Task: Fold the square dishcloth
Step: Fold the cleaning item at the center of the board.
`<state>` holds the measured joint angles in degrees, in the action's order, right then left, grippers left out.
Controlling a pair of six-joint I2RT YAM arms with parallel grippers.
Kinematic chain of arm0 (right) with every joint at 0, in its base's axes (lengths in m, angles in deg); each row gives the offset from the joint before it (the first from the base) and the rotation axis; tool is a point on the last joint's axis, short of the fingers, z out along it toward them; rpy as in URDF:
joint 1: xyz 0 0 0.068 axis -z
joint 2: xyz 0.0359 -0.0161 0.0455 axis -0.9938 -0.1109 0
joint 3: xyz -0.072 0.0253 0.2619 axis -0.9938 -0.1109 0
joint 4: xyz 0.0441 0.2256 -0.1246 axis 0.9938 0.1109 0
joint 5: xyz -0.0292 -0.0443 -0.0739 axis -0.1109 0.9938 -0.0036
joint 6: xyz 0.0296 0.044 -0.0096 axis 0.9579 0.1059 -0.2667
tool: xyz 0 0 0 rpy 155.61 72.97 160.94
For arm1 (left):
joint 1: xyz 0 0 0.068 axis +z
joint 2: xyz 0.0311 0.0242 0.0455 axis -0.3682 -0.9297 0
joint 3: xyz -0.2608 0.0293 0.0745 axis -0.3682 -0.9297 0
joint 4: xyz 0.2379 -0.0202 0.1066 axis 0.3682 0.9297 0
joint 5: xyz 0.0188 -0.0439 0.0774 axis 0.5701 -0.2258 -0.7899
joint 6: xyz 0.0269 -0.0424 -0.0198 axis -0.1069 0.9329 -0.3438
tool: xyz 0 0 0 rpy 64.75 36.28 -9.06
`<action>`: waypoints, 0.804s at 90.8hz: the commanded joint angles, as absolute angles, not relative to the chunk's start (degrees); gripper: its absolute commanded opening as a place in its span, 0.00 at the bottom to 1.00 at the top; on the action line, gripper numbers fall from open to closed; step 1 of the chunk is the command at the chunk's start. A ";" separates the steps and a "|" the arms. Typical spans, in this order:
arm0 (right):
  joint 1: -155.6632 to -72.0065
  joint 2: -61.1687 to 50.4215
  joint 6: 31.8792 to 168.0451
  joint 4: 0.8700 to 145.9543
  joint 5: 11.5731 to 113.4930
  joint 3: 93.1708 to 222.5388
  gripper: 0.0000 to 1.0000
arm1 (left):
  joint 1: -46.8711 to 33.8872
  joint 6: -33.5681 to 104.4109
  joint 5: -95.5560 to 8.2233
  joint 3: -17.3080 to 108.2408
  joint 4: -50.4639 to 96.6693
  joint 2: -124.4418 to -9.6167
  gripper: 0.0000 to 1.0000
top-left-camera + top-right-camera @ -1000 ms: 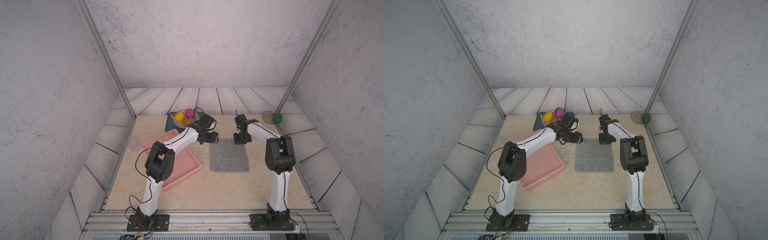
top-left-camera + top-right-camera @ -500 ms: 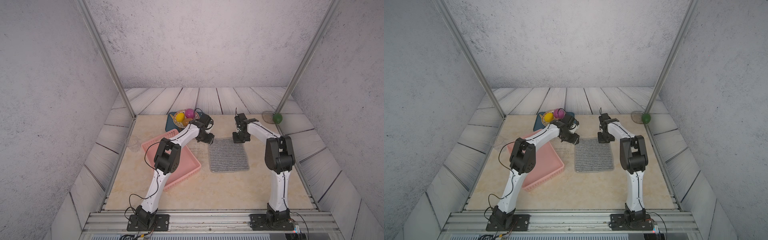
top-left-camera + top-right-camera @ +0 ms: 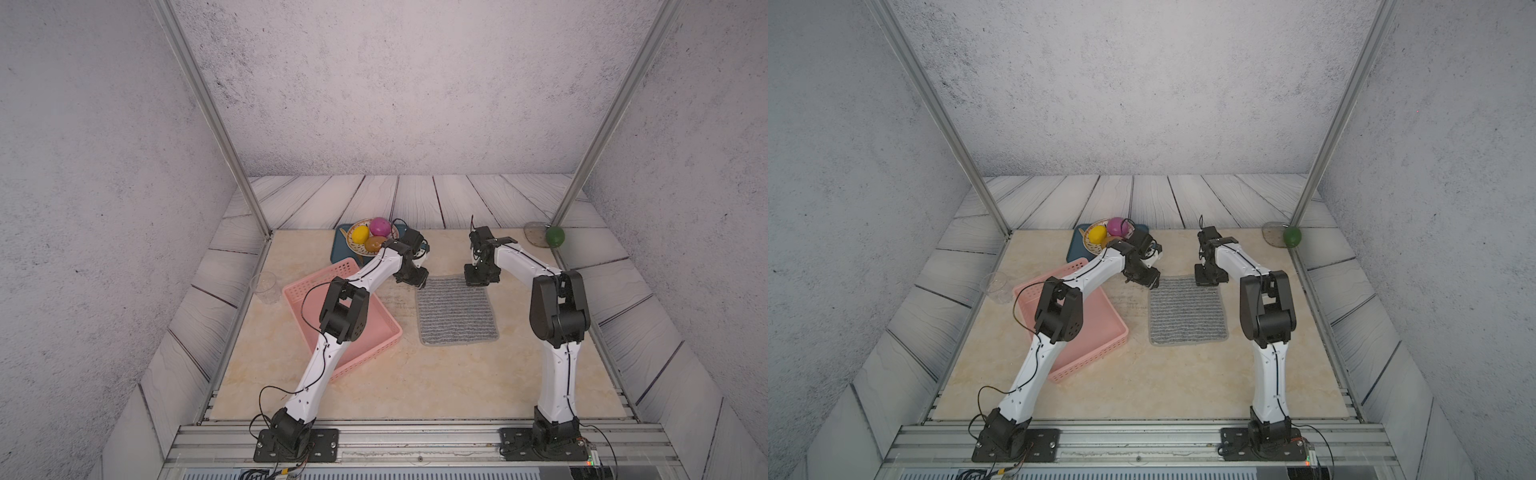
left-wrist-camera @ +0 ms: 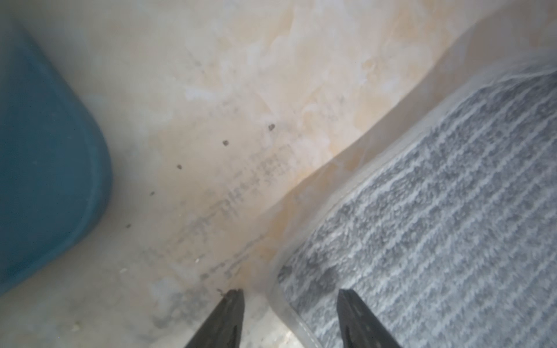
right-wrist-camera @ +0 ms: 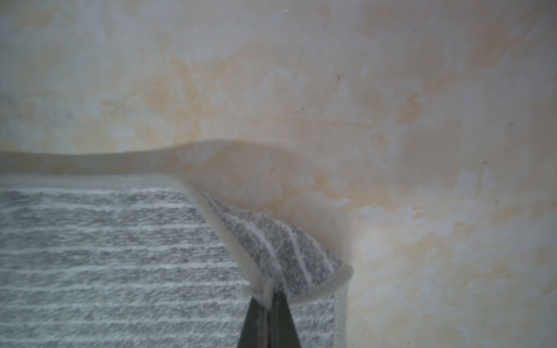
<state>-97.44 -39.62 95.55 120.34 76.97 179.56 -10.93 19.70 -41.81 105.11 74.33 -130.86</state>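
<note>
Dishcloth [image 3: 455, 309] lies flat on the table [image 3: 415, 382], mid scene, just right of the pink basket [image 3: 380, 332] and between the two arms. Grey with thin white stripes, pale hem. Both grippers sit at its far edge.

Right gripper [image 5: 268, 293]: at the far right corner, clenched on the hem. Wrist view shows the tips pinched together with cloth between them. The corner is lifted and curled over, striped underside showing. Rest of the cloth is flat.

Left gripper [image 4: 291, 293]: at the far left corner, jaws apart, gripping nothing. In the wrist view one tip is over bare table and the other over the cloth, with the hem edge between them. Can't tell if the tips touch the cloth or table.

Blue tray [image 3: 338, 249] at far left of the table, holding a plate [image 3: 353, 247] with yellow, pink and orange round items. Left arm reaches over the basket. Clear cup [image 3: 264, 286] just left of the basket, near the table edge. Green ball [image 3: 555, 236] at far right by the post.
</note>
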 commanded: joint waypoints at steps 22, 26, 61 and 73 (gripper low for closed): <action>-97.49 -41.00 95.41 120.64 76.29 180.50 0.00 | -9.78 19.93 -37.27 107.27 76.48 -133.51 0.44; -97.50 -41.04 95.41 120.70 76.33 180.58 0.00 | -9.85 20.02 -36.62 107.19 76.42 -133.59 0.42; -97.50 -41.03 95.54 122.16 78.81 182.28 0.00 | -9.86 20.32 -35.36 107.10 74.47 -132.34 0.00; -97.45 -39.64 95.78 123.22 82.44 182.54 0.00 | -9.77 19.34 -37.10 105.00 73.70 -129.15 0.00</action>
<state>-97.44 -40.21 95.57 121.10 78.24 181.31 -10.01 20.59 -35.84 106.18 74.18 -132.09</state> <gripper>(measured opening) 0.047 0.079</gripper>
